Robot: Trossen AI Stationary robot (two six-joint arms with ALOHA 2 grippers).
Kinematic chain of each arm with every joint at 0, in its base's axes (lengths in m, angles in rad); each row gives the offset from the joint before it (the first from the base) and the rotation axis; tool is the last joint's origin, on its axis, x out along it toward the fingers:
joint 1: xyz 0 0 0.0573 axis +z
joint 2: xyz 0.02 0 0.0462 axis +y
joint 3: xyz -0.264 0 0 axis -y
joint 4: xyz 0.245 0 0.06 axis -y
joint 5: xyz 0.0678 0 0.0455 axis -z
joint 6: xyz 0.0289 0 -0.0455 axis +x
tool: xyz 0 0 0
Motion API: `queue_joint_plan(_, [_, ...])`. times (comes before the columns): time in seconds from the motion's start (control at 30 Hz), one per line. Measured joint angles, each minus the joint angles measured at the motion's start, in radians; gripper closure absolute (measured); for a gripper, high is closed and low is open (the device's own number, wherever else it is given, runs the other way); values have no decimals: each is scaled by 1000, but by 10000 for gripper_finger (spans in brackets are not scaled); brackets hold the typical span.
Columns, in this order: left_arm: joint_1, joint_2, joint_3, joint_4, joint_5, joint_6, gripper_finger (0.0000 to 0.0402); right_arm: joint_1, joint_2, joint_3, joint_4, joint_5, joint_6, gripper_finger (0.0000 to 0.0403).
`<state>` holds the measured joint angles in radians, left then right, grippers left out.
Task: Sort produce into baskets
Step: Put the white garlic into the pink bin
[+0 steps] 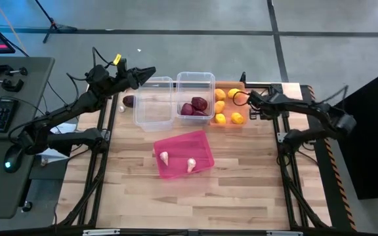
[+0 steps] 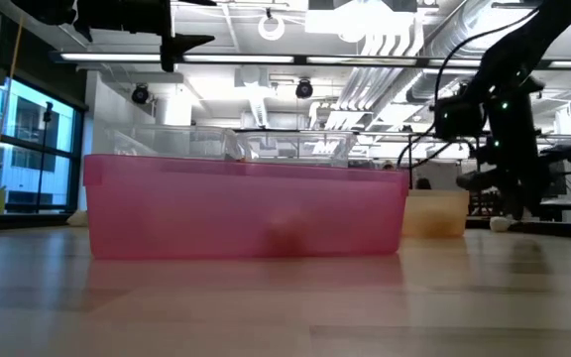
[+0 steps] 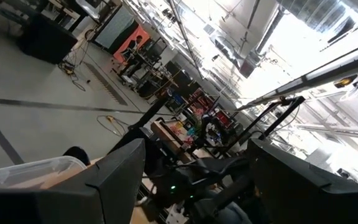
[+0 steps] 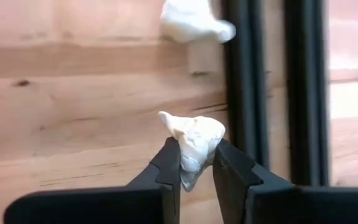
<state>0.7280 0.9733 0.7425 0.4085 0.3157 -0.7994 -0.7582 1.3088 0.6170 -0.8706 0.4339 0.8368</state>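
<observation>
My right gripper [image 4: 196, 163] is shut on a small white garlic bulb [image 4: 194, 142], low over the table at the right of the orange bin [image 1: 229, 105], which holds several lemons. A second garlic bulb [image 4: 191, 22] lies on the wood beside the black rails. My left gripper [image 1: 146, 72] is open and empty, raised over the far left near a clear bin [image 1: 154, 103]. A dark red onion [image 1: 128, 100] lies on the table left of that bin. The other clear bin [image 1: 195, 95] holds red onions. The pink bin [image 1: 184, 154] holds two garlic bulbs. My right gripper pinches the garlic bulb's lower part [image 4: 191, 163] between its two fingertips [image 4: 169, 158]. The bulb's wide end sticks out beyond the tips. The fingers point down at the table. Whether the bulb is clear of the wood, I cannot tell.
The black frame rails [image 4: 247, 74] run along the table's right side, close to my right gripper. In the low view the pink bin [image 2: 246, 203] fills the middle and a white bulb [image 2: 502, 224] lies at the right. Bare wood lies in front of the pink bin.
</observation>
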Motion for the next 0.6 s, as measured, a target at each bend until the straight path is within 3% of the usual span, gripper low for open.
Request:
queue_joint_plan(0.3, [0,0,0,0,0,25,134,2,-267,2,165,-26,19,353])
queue_joint_plan(0.43, [0,0,0,-1,0,25,134,31,-364,2,383,-184,12,353])
queue_joint_plan(0.6, [0,0,0,-16,0,43,134,149,-390,3,795,-443,-5,352])
